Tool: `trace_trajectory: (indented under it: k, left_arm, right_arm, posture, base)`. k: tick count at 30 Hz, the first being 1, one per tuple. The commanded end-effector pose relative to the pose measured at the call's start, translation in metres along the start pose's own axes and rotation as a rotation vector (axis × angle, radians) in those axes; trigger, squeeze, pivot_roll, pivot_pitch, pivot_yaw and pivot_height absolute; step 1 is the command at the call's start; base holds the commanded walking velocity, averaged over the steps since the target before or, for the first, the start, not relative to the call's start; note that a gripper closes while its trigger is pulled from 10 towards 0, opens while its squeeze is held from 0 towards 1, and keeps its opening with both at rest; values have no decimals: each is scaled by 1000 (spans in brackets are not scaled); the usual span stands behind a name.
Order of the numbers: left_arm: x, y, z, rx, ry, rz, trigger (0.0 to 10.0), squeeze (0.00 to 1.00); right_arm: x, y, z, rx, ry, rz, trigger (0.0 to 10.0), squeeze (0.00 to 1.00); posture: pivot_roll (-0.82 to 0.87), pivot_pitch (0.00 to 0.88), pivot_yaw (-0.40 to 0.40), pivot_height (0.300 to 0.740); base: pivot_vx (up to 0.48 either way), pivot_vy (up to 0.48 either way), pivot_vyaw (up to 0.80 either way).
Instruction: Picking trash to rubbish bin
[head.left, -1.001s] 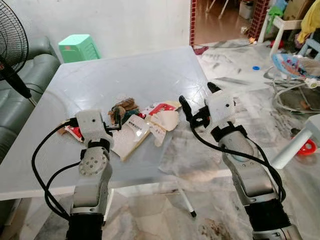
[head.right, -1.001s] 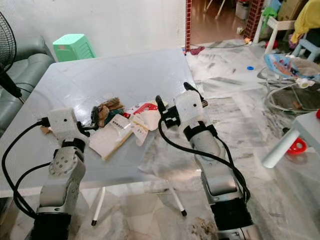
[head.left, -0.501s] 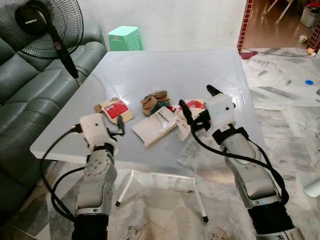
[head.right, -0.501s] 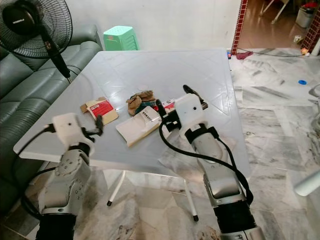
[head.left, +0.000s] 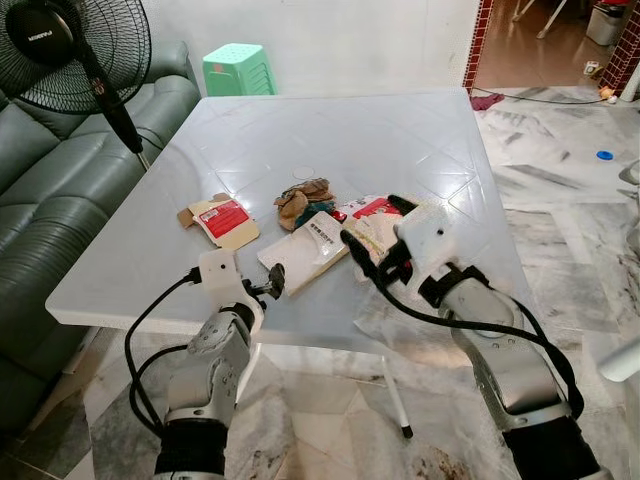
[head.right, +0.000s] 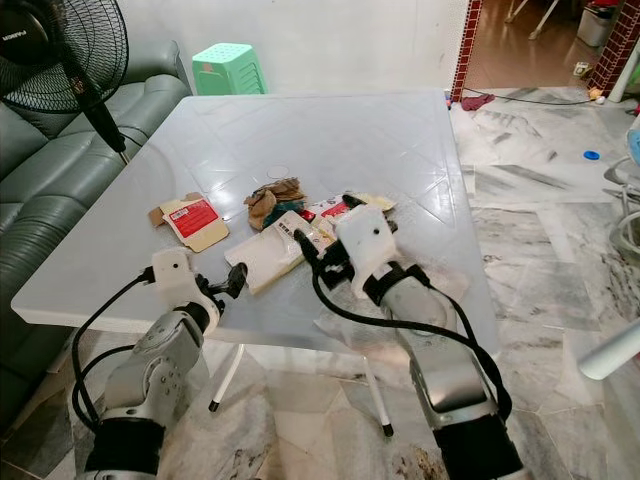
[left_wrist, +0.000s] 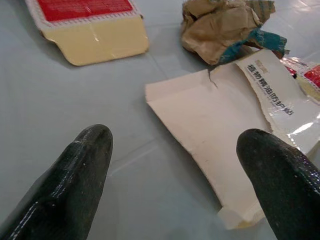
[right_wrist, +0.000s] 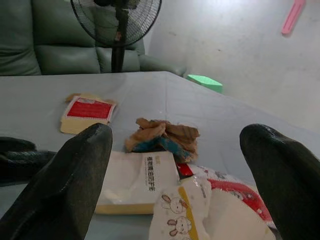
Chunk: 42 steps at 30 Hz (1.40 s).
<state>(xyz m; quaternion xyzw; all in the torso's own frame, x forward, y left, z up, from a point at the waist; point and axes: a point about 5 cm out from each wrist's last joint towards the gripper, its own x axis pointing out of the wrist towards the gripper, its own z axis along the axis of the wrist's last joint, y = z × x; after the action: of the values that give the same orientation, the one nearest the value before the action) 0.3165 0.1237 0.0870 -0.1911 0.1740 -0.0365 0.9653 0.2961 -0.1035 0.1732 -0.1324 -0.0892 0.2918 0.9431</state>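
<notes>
- The left gripper (head.left: 274, 281) hovers low over the near part of the table (head.left: 330, 130), its two fingers (left_wrist: 75, 170) spread wide with nothing between them.
- Just ahead of the left jaws lies a white envelope (left_wrist: 220, 125), flat on the table; in the left wrist view its near corner reaches in front of one fingertip, but no contact can be made out.
- Beyond the envelope, past the left jaws, sits a crumpled brown paper wad (left_wrist: 225, 25) with a bit of teal showing under it.
- Off to one side of the left jaws, farther out, lies a flattened red-and-tan carton (head.left: 222, 218), apart from the rest of the pile.
- The right gripper (head.left: 373, 240) is held above the right end of the trash pile, jaws also wide apart and holding nothing.
- Straight ahead between the right jaws, in the right wrist view, are the wad (right_wrist: 162, 136), the envelope (right_wrist: 135, 180), a small wrapper with rabbit figures (right_wrist: 182, 215) and a red-and-white packet (right_wrist: 235, 200) just below and beside the right fingers.
- The carton (right_wrist: 87, 110) lies farther off beyond the right jaws, toward the left gripper's side.
- All the trash lies on the table; none of it is lifted.
- A standing fan (head.left: 75, 50) and a dark green sofa (head.left: 60, 180) stand past the table on the robot's left, and a green stool (head.left: 238, 68) stands at the table's far side.
- The floor (head.left: 560, 200) on the robot's right is pale marble.
</notes>
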Motion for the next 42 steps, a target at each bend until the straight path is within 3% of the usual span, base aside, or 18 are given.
trace_trajectory:
  k: [1, 9, 11, 21, 30, 35, 42]
  left_arm:
    - [4, 0, -1, -25, 28, -10, 10000, 0]
    - [11, -8, -2, -98, 60, -41, 10000, 0]
    - [15, -17, -5, -149, 83, -72, 10000, 0]
    - [23, -30, 3, -266, 73, -107, 10000, 0]
    - [28, -26, 0, -377, 109, -50, 10000, 0]
    - [29, -22, -3, -495, 119, -16, 10000, 0]
    - [30, -18, -3, -507, 110, 20, 10000, 0]
  right_arm:
    - [-3, 4, 8, 6, -14, 47, 10000, 0]
    - [-21, 14, 11, -15, 49, 207, 10000, 0]
    - [-32, 19, 7, -14, 87, 257, 10000, 0]
    - [-32, 22, 6, -23, 90, 263, 10000, 0]
    - [-33, 23, 10, -16, 97, 270, 10000, 0]
    - [-35, 22, 11, -18, 110, 275, 10000, 0]
    - [-34, 23, 12, -24, 106, 280, 10000, 0]
  posture:
    - [-72, 40, 70, 740]
    - [-91, 48, 74, 740]
    - [-100, 52, 75, 740]
    - [-108, 51, 75, 740]
    - [-113, 54, 77, 740]
    - [-115, 56, 74, 740]
    - [-114, 56, 70, 740]
  base:
    - [0, 0, 0]
    - [0, 0, 0]
    - [0, 0, 0]
    - [0, 0, 0]
    - [0, 0, 0]
    - [0, 0, 0]
    - [0, 0, 0]
